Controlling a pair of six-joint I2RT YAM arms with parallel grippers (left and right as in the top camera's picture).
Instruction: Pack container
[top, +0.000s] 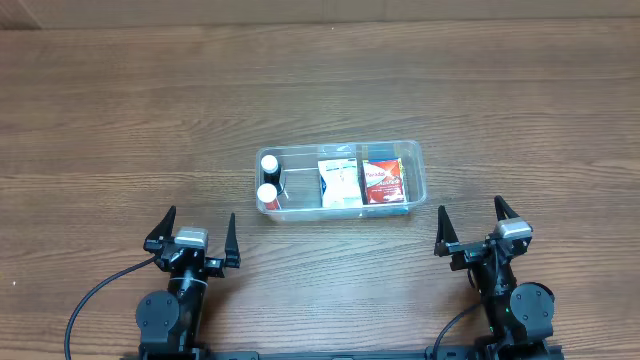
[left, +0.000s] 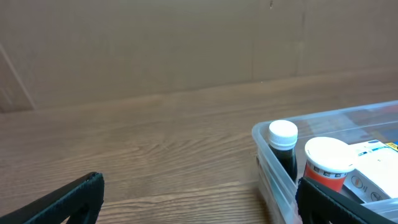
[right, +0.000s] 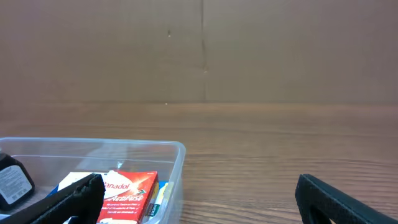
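The clear plastic container (top: 415, 172) stands at the table's middle. Inside it are two white-capped bottles (top: 268, 162) (top: 267, 195) at its left end, a white box (top: 339, 182) in the middle and a red box (top: 383, 180) at the right. My left gripper (top: 192, 236) is open and empty, near the front edge, left of the container. My right gripper (top: 474, 225) is open and empty, front right of it. The left wrist view shows the container's corner (left: 264, 149) and both bottles (left: 283, 143) (left: 328, 163). The right wrist view shows the container's rim (right: 177, 149) and the red box (right: 127, 190).
The table is brown wood (top: 120, 120). A brown cardboard wall (left: 155, 43) stands beyond its far edge.
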